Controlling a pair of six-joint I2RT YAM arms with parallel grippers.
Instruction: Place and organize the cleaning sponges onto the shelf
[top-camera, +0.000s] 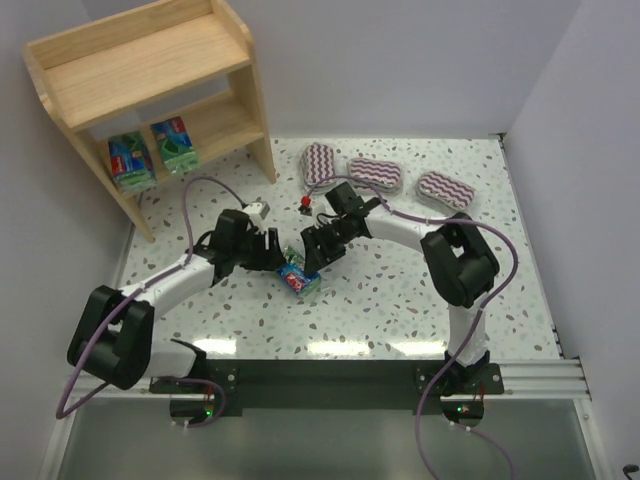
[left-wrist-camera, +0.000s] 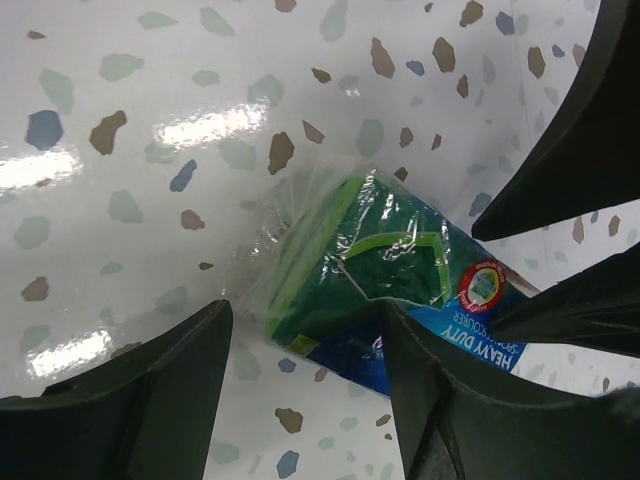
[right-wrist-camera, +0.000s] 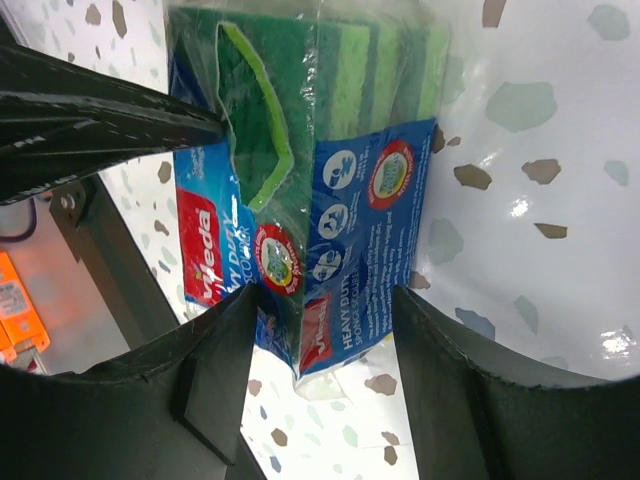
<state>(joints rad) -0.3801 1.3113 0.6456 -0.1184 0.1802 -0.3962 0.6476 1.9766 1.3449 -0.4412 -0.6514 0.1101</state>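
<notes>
A green-blue sponge pack (top-camera: 298, 276) with a red label lies on the table between my two grippers. My left gripper (top-camera: 273, 256) is open, its jaws low beside the pack's end (left-wrist-camera: 370, 270); its right finger (left-wrist-camera: 450, 400) overlaps the pack. My right gripper (top-camera: 312, 254) is open and straddles the pack's labelled end (right-wrist-camera: 330, 200). Two more green-blue packs (top-camera: 130, 161) (top-camera: 176, 143) stand on the wooden shelf's (top-camera: 140, 60) lower tier. Three maroon-and-white zigzag packs (top-camera: 318, 160) (top-camera: 375, 173) (top-camera: 446, 190) lie at the table's far side.
The shelf stands at the far left corner against white walls. The terrazzo table (top-camera: 400, 290) ends in a black rail at the near edge. Purple cables loop beside both arms. The right gripper's fingers (left-wrist-camera: 580, 140) show in the left wrist view.
</notes>
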